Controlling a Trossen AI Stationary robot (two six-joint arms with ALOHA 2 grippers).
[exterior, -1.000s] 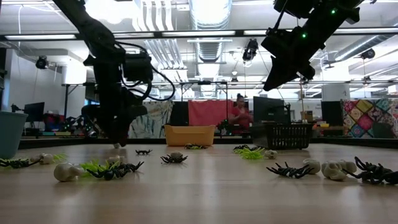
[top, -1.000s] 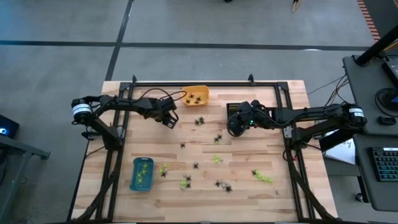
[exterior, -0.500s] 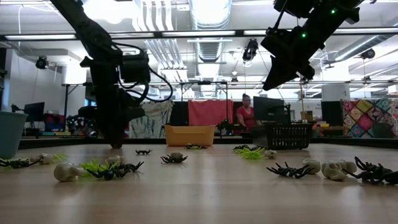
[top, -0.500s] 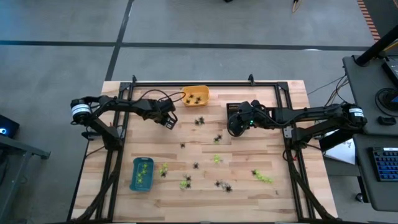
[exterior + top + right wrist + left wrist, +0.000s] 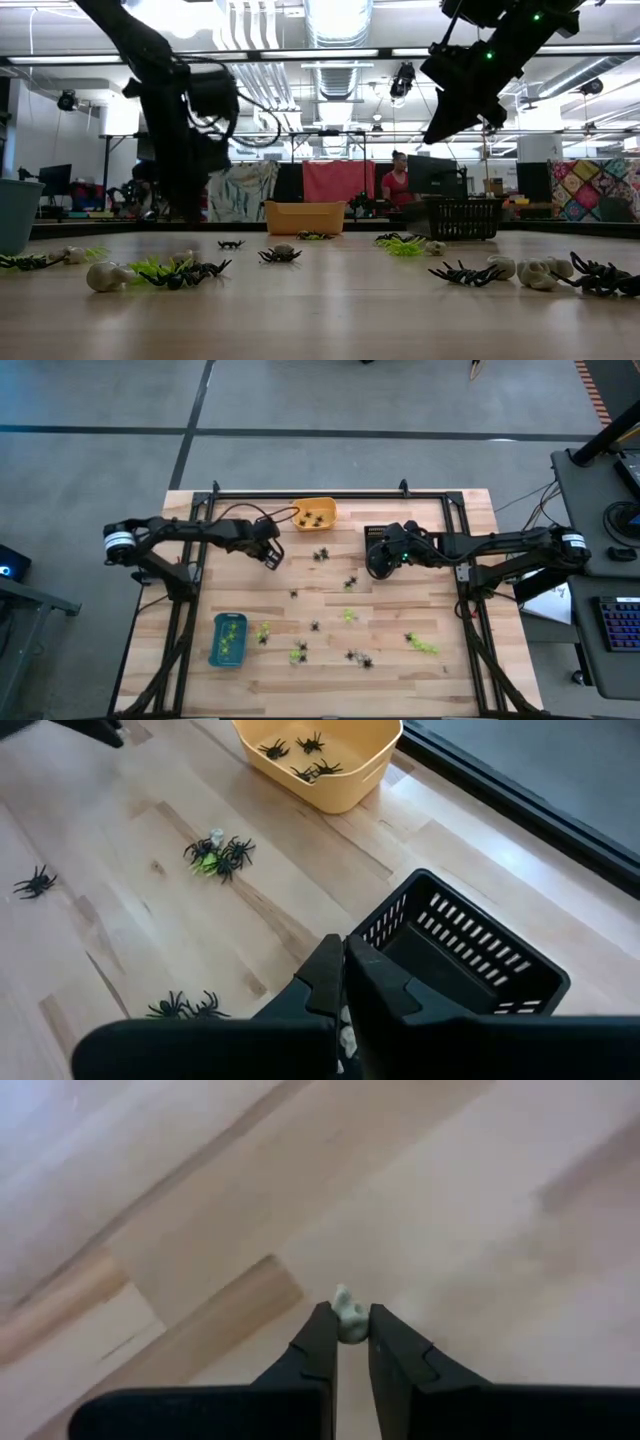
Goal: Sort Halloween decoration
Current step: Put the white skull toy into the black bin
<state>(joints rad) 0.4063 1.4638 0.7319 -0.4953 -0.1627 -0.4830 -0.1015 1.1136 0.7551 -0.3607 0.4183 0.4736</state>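
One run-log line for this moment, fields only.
left gripper: shut on whitish trinket, above table | right gripper: shut, near black tray | orange tray: holds black spiders

grey floor (image 5: 100, 400), bright ceiling lights (image 5: 335, 20)

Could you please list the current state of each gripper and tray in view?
Left gripper: shut on a small whitish plastic trinket.
Right gripper: shut, above the table.
Orange plastic tray: holds black spiders.
Black slotted basket: contents hidden.
Blue tray: holds lime-green pieces.
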